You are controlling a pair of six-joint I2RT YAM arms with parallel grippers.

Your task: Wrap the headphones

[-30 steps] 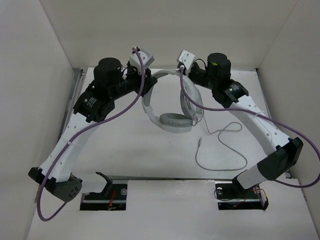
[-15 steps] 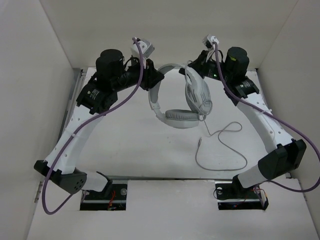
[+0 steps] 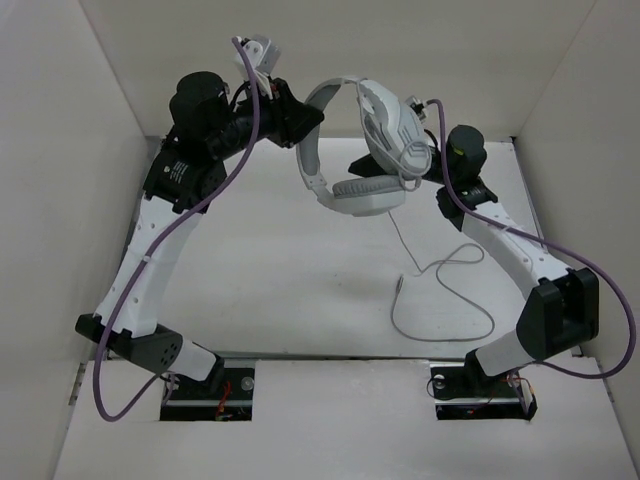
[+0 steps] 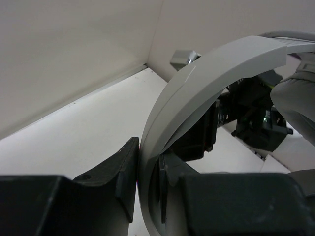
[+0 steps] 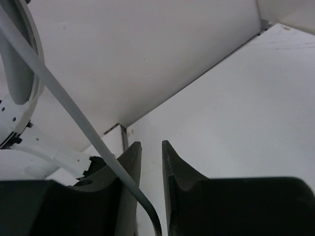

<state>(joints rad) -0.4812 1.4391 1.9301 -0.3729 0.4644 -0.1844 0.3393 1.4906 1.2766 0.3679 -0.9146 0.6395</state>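
The left end effector [image 4: 147, 164] pinches the headband [image 4: 221, 64] of the white, grey-padded over-ear headphones [image 3: 365, 192]. The right end effector [image 5: 151, 152] is slightly spread, with the thin grey cord [image 5: 74, 105] crossing one finger.

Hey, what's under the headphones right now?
The right gripper, and below it the table. The headphones hang in the air, held at the headband by the left gripper. Their cord drops to a loose loop on the table. The ear cups cover part of the right arm.

A white table [image 3: 300, 290] lies under the left gripper [image 4: 147, 162], boxed by plain white walls [image 3: 330, 60] (back, both sides). Ahead of the right gripper [image 5: 150, 147], a dark seam [image 5: 197, 76] joins them.
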